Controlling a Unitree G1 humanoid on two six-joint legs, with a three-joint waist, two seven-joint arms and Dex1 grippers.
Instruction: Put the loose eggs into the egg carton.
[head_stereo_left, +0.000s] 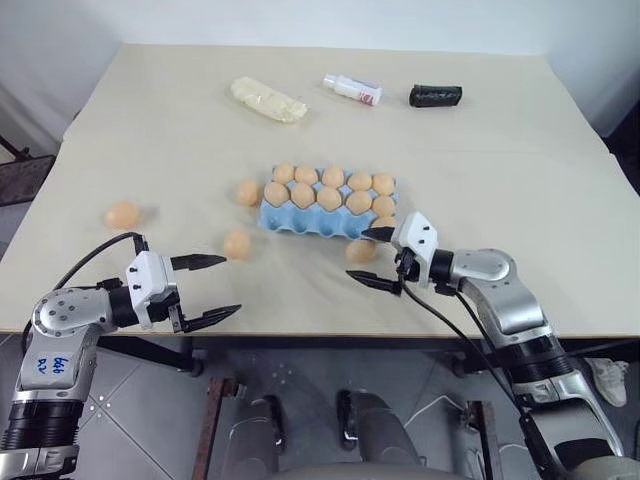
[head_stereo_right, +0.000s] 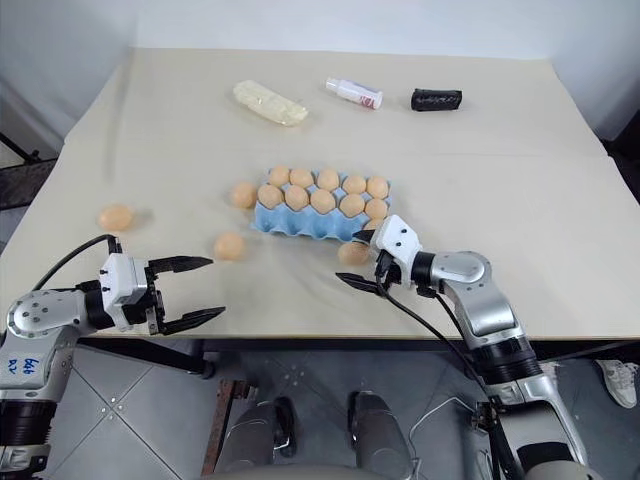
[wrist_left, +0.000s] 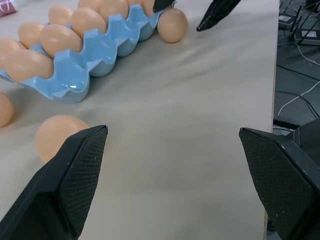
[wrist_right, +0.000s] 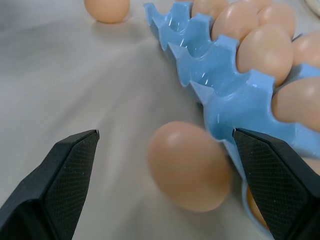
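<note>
Right pincer (head_stereo_left: 378, 258) wide, nothing held, fingers straddling a loose egg (head_stereo_left: 360, 250) that sits on the counter (head_stereo_left: 500, 180) between them. That egg is just beside the near right corner of the egg carton (head_stereo_left: 300, 221), maybe touching it (the right wrist view puts it right against the blue wall, can't confirm contact). One right fingertip is up by the carton corner, the other is on the near side of the egg.

Left pincer (head_stereo_left: 212, 290) also wide and empty, hovering at the near edge of the counter. Closest thing to it is a loose egg (head_stereo_left: 237, 244) just ahead of its farther fingertip, not touching. Another loose egg (head_stereo_left: 122, 214) lies off to the pincer's left and farther in, well apart. A fourth loose egg (head_stereo_left: 248, 192) rests ahead of the left pincer, just beside the left end of the carton.

The carton lies ahead of both pincers, nearer the right one; two rows of cups, eggs in most, the near-row cups facing the left pincer look empty.

Far past both pincers, along the back of the counter: a pale yellow lumpy block (head_stereo_left: 268, 100), a small white bottle (head_stereo_left: 352, 90) lying down, a dark rolled item (head_stereo_left: 435, 96).
</note>
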